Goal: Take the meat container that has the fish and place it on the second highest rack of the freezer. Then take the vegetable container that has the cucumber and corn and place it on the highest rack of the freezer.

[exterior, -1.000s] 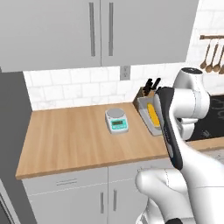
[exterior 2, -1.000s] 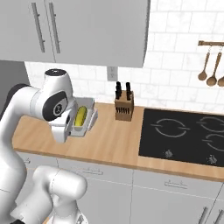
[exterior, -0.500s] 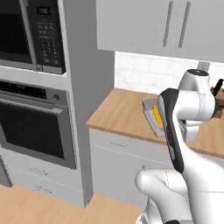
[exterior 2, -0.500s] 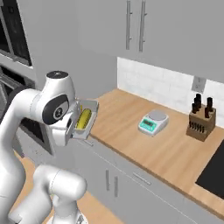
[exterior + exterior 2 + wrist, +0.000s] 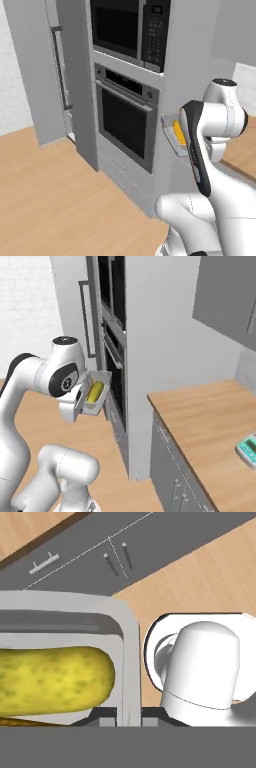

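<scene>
My gripper (image 5: 129, 713) is shut on the wall of a grey vegetable container (image 5: 127, 637). Inside it lie a yellow-green cucumber (image 5: 50, 679) and, at the lower edge, a sliver of corn (image 5: 25, 721). In the right base view the container (image 5: 101, 387) hangs in front of my white arm at chest height, with a yellow vegetable (image 5: 95, 392) showing inside. The left base view has the container (image 5: 169, 131) peeking out from behind the forearm. A tall grey fridge-freezer (image 5: 70, 75) with a long vertical handle (image 5: 58, 67) stands to the left of the oven stack; its racks are hidden.
A built-in oven (image 5: 125, 117) with a microwave (image 5: 127, 27) above it stands just ahead of the container. A wooden counter (image 5: 210, 416) with a small scale (image 5: 248, 448) lies to the right. Wood floor (image 5: 55, 200) spreads open to the left.
Both base views have swung left from the counter to the oven stack and fridge, so the camera has moved. The container stays held in the gripper.
</scene>
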